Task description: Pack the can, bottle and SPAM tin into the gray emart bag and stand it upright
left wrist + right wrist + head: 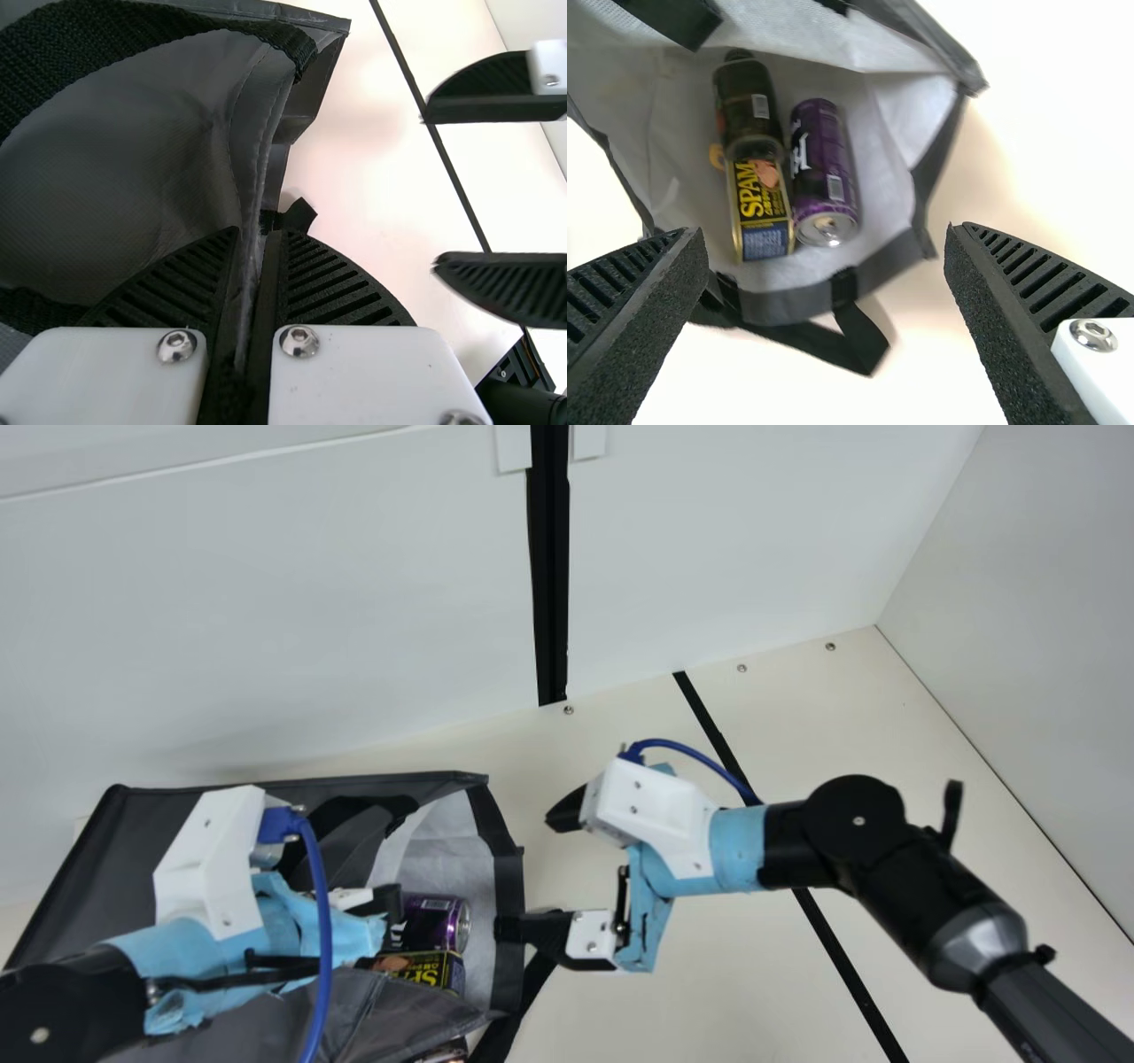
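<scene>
Gray emart bag's edge (264,150) sits pinched in the left gripper (392,912).

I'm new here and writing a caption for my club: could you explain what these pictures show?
Two robot arms are working at a cream table. The main picture comes from a camera on a neck between them; the other two come from cameras on each arm's wrist. The gray bag lies on the table. Inside it, the right wrist view shows a SPAM tin, a purple can and a dark bottle. The left gripper pinches the bag's edge; the right gripper is open, holding nothing.
</scene>
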`<state>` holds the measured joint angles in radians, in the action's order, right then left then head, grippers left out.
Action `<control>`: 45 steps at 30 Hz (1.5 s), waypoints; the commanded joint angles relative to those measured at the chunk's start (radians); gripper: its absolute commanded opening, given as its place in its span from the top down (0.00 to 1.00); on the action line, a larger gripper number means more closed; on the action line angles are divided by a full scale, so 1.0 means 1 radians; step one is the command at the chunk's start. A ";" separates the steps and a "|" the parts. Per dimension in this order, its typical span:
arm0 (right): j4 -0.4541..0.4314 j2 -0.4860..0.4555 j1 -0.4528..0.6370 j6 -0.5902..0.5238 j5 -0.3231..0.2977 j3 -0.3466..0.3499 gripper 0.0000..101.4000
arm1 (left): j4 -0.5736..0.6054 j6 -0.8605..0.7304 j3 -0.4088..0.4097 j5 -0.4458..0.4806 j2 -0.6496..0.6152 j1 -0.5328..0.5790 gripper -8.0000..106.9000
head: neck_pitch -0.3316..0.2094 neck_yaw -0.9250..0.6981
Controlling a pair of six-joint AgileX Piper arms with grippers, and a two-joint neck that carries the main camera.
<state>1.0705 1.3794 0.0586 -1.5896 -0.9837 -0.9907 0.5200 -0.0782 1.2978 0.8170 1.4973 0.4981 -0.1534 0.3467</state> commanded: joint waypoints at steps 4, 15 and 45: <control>-0.018 -0.024 0.126 -0.018 -0.057 -0.001 0.06 | 0.000 0.000 0.000 0.000 0.000 0.000 1.00 | -0.021 0.002; -0.057 -0.043 0.341 -0.041 -0.125 -0.013 0.06 | 0.000 0.000 0.000 0.000 0.000 0.000 1.00 | -0.021 0.002; -0.498 -0.224 0.520 0.655 0.195 -0.014 0.06 | 0.000 0.000 0.000 0.000 0.000 0.000 1.00 | -0.021 0.002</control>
<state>0.6527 1.1625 0.5798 -1.0659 -0.7969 -1.0011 0.5200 -0.0782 1.2978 0.8170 1.4973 0.4981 -0.1519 0.3467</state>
